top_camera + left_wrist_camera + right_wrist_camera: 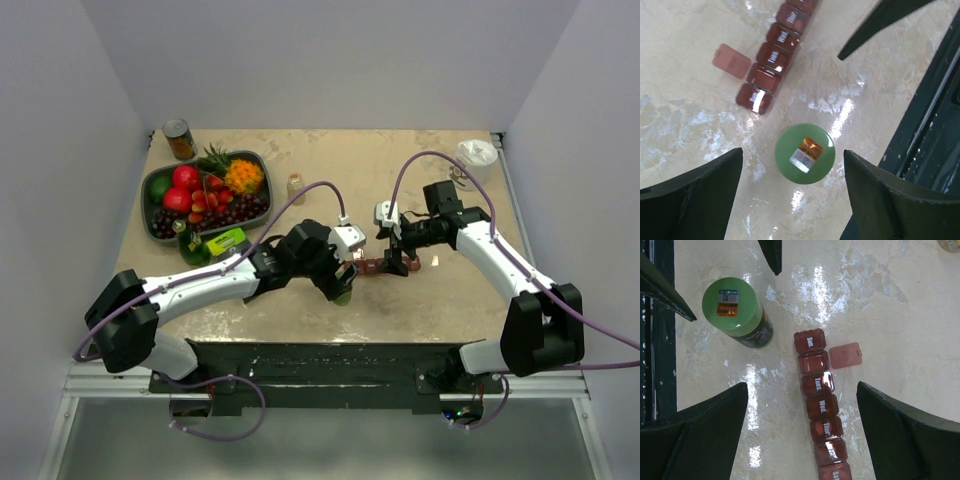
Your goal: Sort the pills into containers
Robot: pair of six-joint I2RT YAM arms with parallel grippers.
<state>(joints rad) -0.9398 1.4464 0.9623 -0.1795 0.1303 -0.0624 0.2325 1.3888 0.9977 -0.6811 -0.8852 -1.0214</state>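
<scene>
The containers are a dark red-brown strip of day-labelled compartments (821, 405), also seen in the left wrist view (775, 52) and the top view (372, 266). Its second compartment from the "Sun." end is open, with the lid (845, 355) flipped out sideways. A green capped bottle (804, 153) stands upright next to that end (735, 310). My left gripper (792, 197) is open above the bottle, apart from it. My right gripper (802, 435) is open above the strip, not touching it. I see no loose pills.
An oval fruit tray (152, 187) sits at the back left, with a can (179, 138) behind it and a green packet (226, 241) in front. A small bottle (295, 187) stands mid-table and a white cup (477, 153) at the back right. The dark table-edge rail (935, 115) lies close to the bottle.
</scene>
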